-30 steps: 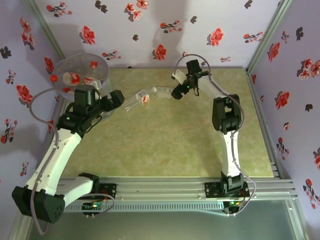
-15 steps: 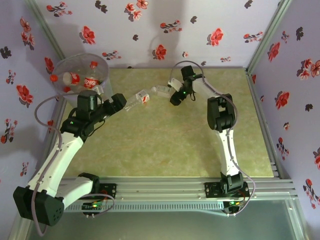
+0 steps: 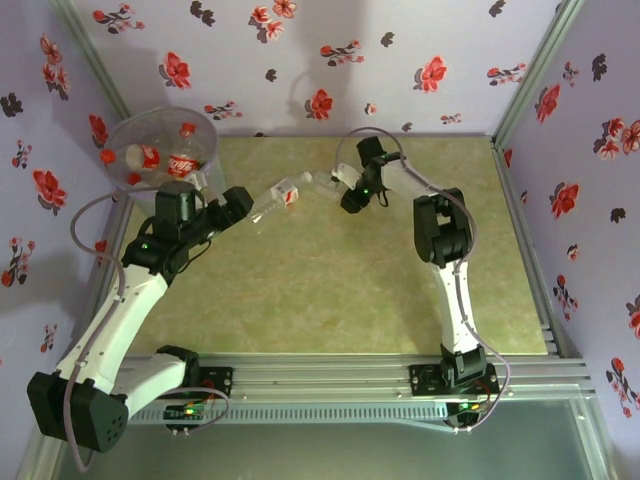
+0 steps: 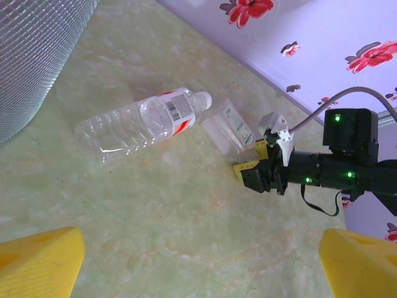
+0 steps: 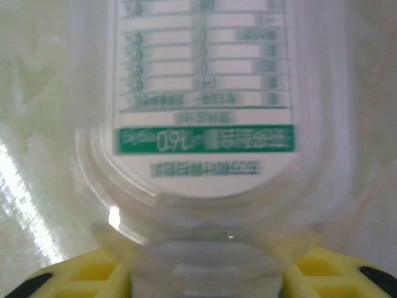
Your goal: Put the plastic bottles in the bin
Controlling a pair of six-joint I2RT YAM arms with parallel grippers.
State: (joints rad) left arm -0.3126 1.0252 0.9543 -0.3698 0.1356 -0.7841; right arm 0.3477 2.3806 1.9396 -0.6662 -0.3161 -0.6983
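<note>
Left arm (image 3: 120,300) is stretched up from its base at the near left and bent at the elbow. The left gripper (image 3: 243,203) is held high over the table (image 3: 330,290), aimed right and far. Its yellow fingers (image 4: 38,261) are spread wide with nothing between them, as seen from the left wrist.

Right arm (image 3: 452,290) is run straight up from the near right base, then folded left at the elbow, with the right gripper (image 3: 347,195) brought down to the table at the far middle. It's clenched on the narrow end of the pale-label bottle (image 3: 324,180); in the right wrist view that end is pinched between the yellow fingers (image 5: 99,270).

Counts: two arms, one bin (image 3: 160,110), set in the far left corner. Two bottles are seen on the table. The pale-label one is grasped, and the clear bottle (image 3: 272,200) with a red label is laid on its side between the two grippers, just beside the pale one and untouched. Inside the bin, two red-label bottles (image 3: 150,156) can be made out through the wall, plus some red bits that can't be counted properly.
</note>
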